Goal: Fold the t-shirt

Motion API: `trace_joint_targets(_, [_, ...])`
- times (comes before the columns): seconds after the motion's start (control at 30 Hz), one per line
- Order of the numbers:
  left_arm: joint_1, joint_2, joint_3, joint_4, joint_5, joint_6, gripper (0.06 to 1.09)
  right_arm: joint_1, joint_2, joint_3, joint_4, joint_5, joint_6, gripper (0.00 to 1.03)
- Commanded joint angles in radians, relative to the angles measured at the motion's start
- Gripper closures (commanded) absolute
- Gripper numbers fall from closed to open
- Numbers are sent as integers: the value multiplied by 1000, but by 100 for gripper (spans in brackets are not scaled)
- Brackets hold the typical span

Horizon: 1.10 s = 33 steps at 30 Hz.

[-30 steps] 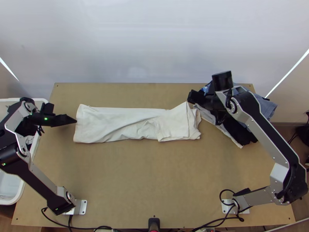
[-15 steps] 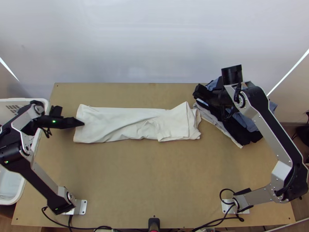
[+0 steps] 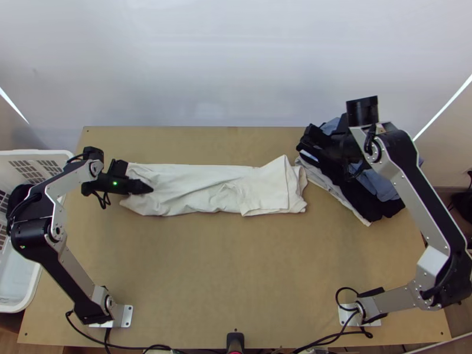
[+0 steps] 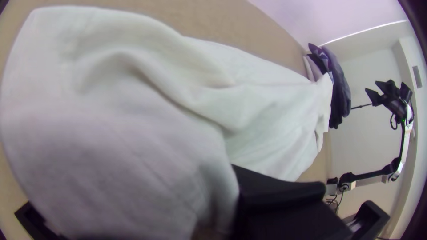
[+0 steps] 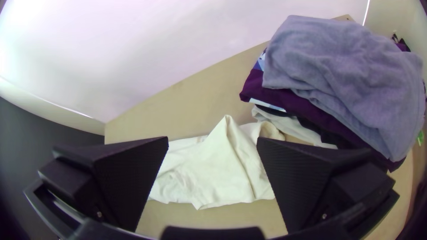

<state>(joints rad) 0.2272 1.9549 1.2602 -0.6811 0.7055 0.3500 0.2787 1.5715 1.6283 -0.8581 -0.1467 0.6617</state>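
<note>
A white basket (image 3: 47,154) with slotted walls stands at nine o'clock, against the edge of a wooden table (image 3: 236,283), its inside partly hidden behind the left arm (image 3: 79,280); what it contains cannot be made out. Across the table, the white T-shirt (image 3: 200,189) lies in a long folded strip running from ten o'clock to two o'clock, a flap (image 3: 265,192) turned over at its two o'clock end. At the opposite end, the left gripper (image 3: 150,189) is clamped on the T-shirt, pointing toward three o'clock. The right gripper (image 3: 307,141) hangs at one o'clock beside a clothes pile (image 3: 377,194), its fingers wide apart, nothing between them. From overhead, both arms are seen rising from their bases at seven and five o'clock. The left wrist view adds a close look at the held end, where the cloth humps up in deep creases and one black finger (image 4: 275,189) presses against it. The right wrist view takes in the pile's layers: a grey garment (image 5: 342,66) draped on top, a purple garment (image 5: 302,104) beneath it, and a white garment (image 5: 289,126) lower down, near the T-shirt's flap.
</note>
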Motion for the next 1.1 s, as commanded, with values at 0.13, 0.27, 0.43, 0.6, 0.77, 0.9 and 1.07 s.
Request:
trace_joint_targets(0.13, [250,-74,41,-26,-144,1,105,-62,-31,-36,1,1,-20,10])
trace_joint_targets(0.27, [380,-100,145,-152,-196,55,105,-81,-31,-39,1,-1,-33,10])
trace_joint_targets(0.43, [455,-116,317,-316,-215,87,105,-82,-28,-39,2,-5,-33,10])
trace_joint_targets(0.6, [310,-221,372,-443,-221,49,105,-84,-33,-47,2,-5,-33,10])
trace_joint_targets(0.77, [35,-323,375,-485,-244,-42,105,-96,-53,-47,2,-5,-42,10])
trace_joint_targets(0.9, [-203,-323,380,-485,-298,-118,105,-125,-65,-35,2,-7,-57,10])
trace_joint_targets(1.07, [-405,-257,423,-445,-324,-204,105,-170,-80,-16,2,-22,-66,10])
